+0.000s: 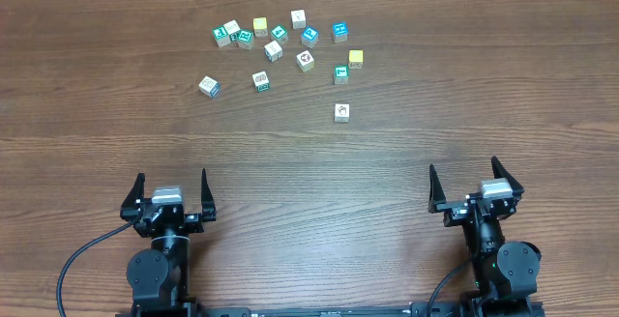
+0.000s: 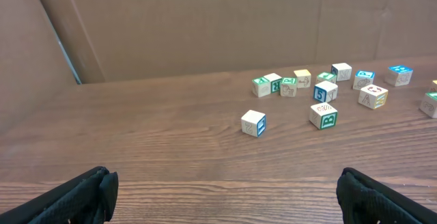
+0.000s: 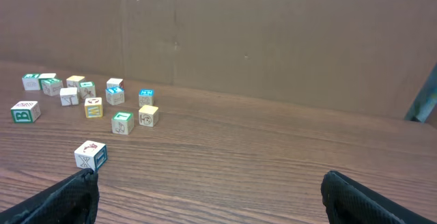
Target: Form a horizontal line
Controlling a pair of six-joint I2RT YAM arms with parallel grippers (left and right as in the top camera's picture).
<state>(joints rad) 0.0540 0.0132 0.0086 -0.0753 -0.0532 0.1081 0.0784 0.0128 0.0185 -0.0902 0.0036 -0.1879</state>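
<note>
Directions refer to the overhead view, with 12 o'clock at the bench edge farthest from the arms.

**Bench** (image 1: 309, 162): brown wood grain, carrying everything described here.

**Line status:** no row is formed. The cubes (image 1: 274, 50) lie loosely scattered in the 12 o'clock part of the bench, well apart from both hands.

**Cube layout:**
- A trio (image 1: 232, 30) sits at the group's 9 o'clock end, teal, white, teal, each just beside the next. Whether they touch cannot be told. The left wrist view shows the same trio (image 2: 273, 84) at the far left of the scatter.
- One yellow cube (image 1: 260, 26) lies at 3 o'clock of the trio. A second yellow cube (image 1: 356, 59) lies at the group's 3 o'clock end.
- A blue-sided cube (image 1: 209, 86) stands apart at the group's 8 o'clock. It is the nearest cube in the left wrist view (image 2: 253, 123).
- A lone cube (image 1: 341, 112) lies at the group's 6 o'clock, apart from all the others. In the right wrist view (image 3: 91, 155) it shows just beyond the finger on the 9 o'clock side.

**Left hand** (image 1: 172, 175): at the bench's 7 o'clock, fingers spread wide and pointing to 12 o'clock, holding nothing. Its own camera (image 2: 224, 174) shows bare bench between the fingers.

**Right hand** (image 1: 463, 165): at the bench's 5 o'clock, fingers spread wide, holding nothing. Its own camera (image 3: 208, 176) shows bare bench between the fingers.
</note>
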